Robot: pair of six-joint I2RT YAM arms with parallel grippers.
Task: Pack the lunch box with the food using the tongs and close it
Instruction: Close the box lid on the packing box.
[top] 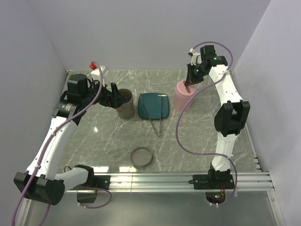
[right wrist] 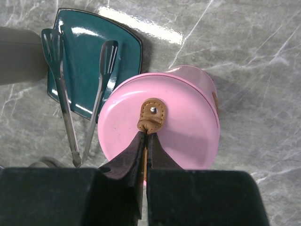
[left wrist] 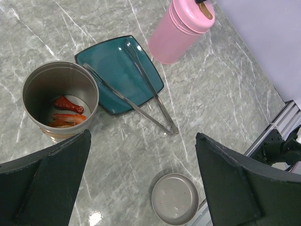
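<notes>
The left claw (left wrist: 143, 136) hangs with its 2 fingers spread wide and nothing between them. Just ahead of it and lower stands the open grey canister (left wrist: 29, 92), with the red and orange food (left wrist: 68, 112) lying on its bottom. Beyond the canister from this claw sits the teal plate (left wrist: 106, 59). The tongs (left wrist: 141, 101) lie with their tips on the plate and their joined end on the table. Below the claw's near side, a round grey lid (left wrist: 175, 198) lies flat. The right claw (right wrist: 146, 136) is pinched together on the brown strap (right wrist: 151, 115) atop the pink container (right wrist: 188, 122), directly beneath it. The plate is beside that container.
</notes>
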